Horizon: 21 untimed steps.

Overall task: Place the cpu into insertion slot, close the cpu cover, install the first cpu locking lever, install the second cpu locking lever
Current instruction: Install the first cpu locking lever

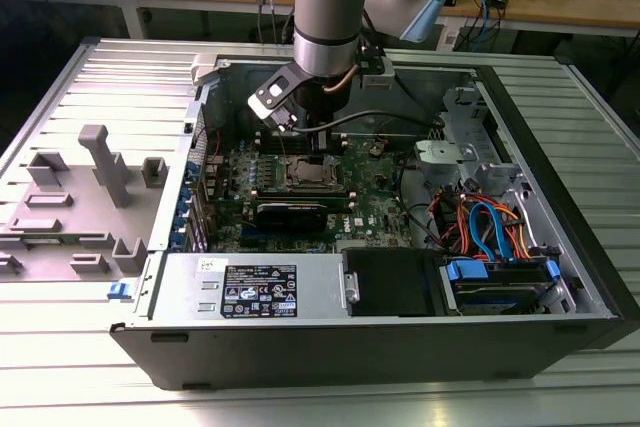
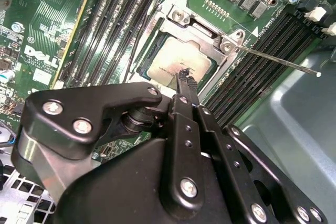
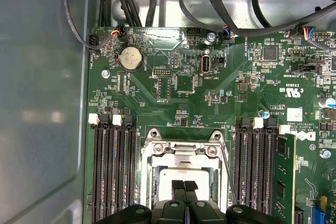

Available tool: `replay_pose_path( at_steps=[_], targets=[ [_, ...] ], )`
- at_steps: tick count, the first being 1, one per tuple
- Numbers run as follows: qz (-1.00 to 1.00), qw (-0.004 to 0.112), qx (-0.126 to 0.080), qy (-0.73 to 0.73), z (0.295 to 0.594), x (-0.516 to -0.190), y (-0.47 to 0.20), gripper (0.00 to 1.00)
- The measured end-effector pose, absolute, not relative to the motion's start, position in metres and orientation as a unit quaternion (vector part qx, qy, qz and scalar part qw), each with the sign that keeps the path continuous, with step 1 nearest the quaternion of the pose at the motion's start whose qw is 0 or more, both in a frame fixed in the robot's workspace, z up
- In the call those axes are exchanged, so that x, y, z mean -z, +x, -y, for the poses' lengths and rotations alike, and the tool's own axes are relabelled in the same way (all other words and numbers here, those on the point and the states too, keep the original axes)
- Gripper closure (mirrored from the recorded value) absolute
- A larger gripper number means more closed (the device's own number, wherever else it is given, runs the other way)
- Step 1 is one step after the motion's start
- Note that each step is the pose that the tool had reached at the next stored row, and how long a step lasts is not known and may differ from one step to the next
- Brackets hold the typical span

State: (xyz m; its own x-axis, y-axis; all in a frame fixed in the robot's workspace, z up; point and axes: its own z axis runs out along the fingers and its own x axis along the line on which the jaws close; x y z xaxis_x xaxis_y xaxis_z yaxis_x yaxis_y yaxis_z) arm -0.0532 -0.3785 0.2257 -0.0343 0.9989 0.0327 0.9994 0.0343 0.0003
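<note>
Over the socket at the middle of the motherboard (image 3: 173, 85), the gripper (image 3: 184, 186) stands with its two fingers closed against each other. Nothing is between them, and their tips are at or just above the metal top of the cpu (image 2: 170, 59). The cpu lies flat in the socket, and the cpu cover (image 3: 181, 149) lies down around it, its window framing the chip. One locking lever (image 2: 278, 60) projects free from a corner of the cover across the memory slots (image 2: 247, 77). A second thin lever (image 2: 137, 40) runs along the opposite side. Neither appears to be hooked under its catch, though the catches are hard to make out. The following hazards are judged from this position. Downward pressure from the narrow fingertips could scratch the chip's top, or load the contacts beneath if the cpu is not fully seated. A cover that is not lying flat could spring up once the tips come off it. A sideways sweep could slip off the thin lever wire and strike the neighbouring memory slots or board components. In the exterior view the arm (image 1: 335, 7) reaches almost vertically into the open computer case (image 1: 400, 342), wrist pointing straight down over the socket. A black-and-white bracket (image 1: 272, 99) at the wrist angles out toward the exterior view's left.
</note>
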Motion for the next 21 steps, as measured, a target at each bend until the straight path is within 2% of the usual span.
replay_pose_path(
  at_steps=[21],
  targets=[
    [0.719,0.012,0.011,-0.695,0.3785,-0.2337,-0.0532,0.89]
  ],
)
